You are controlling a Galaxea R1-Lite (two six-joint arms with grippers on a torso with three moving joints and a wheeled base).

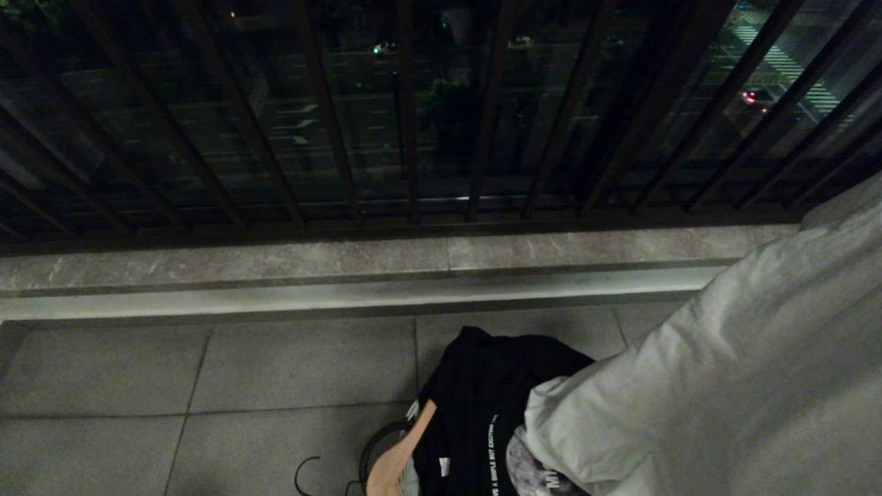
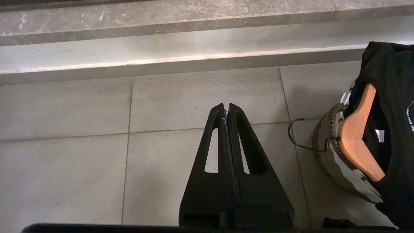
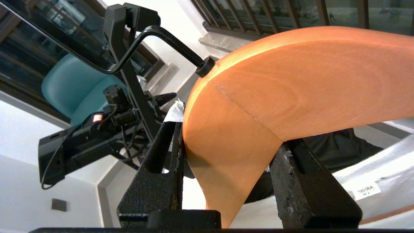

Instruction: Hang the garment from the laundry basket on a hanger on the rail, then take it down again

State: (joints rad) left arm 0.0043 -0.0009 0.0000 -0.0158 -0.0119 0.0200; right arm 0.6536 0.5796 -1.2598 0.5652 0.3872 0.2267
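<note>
My right gripper [image 3: 230, 132] is shut on the middle of an orange wooden hanger [image 3: 291, 84], whose black hook [image 3: 155, 35] hangs free. A white garment [image 3: 381, 171] with a size label drapes from that hanger and fills the right of the head view [image 1: 744, 386], hiding the gripper there. The laundry basket [image 1: 375, 441] stands on the floor at the bottom edge, holding a black T-shirt [image 1: 482, 399] on a second wooden hanger [image 1: 400, 455]. My left gripper [image 2: 226, 106] is shut and empty over the tiles, left of the basket [image 2: 326, 155]. The rail is out of view.
A raised stone kerb [image 1: 344, 275] and dark balcony bars [image 1: 413, 138] close off the far side. The second hanger's wire hook [image 2: 297, 136] pokes out over the floor beside the basket. Grey floor tiles [image 1: 207, 386] stretch to the left.
</note>
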